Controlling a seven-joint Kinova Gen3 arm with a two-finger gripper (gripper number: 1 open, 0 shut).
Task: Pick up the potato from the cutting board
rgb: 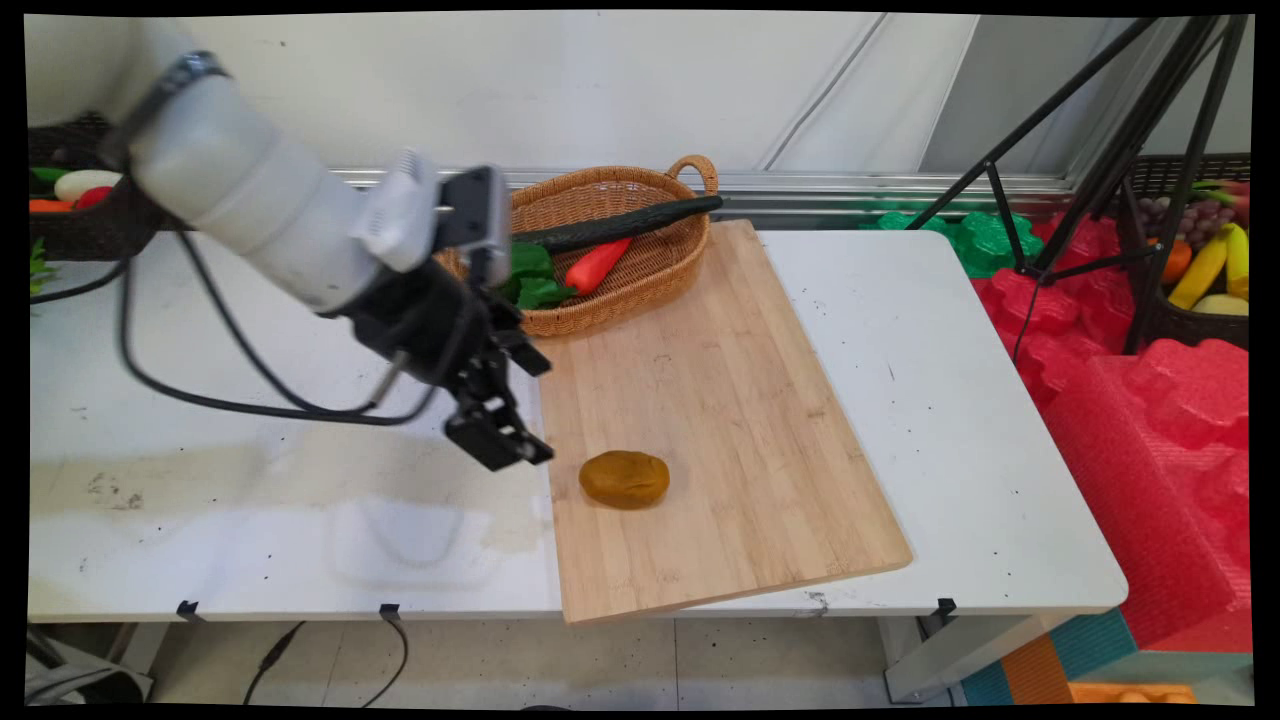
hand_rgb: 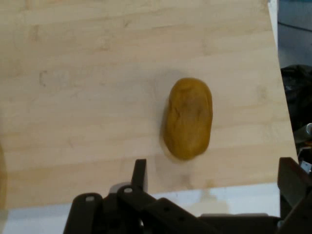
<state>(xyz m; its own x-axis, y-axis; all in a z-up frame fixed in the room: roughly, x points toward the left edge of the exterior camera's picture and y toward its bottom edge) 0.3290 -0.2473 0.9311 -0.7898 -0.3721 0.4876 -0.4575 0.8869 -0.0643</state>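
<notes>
A brown potato lies on the near left part of a bamboo cutting board. My gripper hovers well above the board's left edge, just left of the potato, and is open with nothing in it. In the hand view the potato lies on the board just ahead of the gripper, and the two fingers stand wide apart without touching it.
A wicker basket at the board's far left corner holds a dark cucumber, a red pepper and green leaves. A black tripod, red foam and a fruit crate stand to the right.
</notes>
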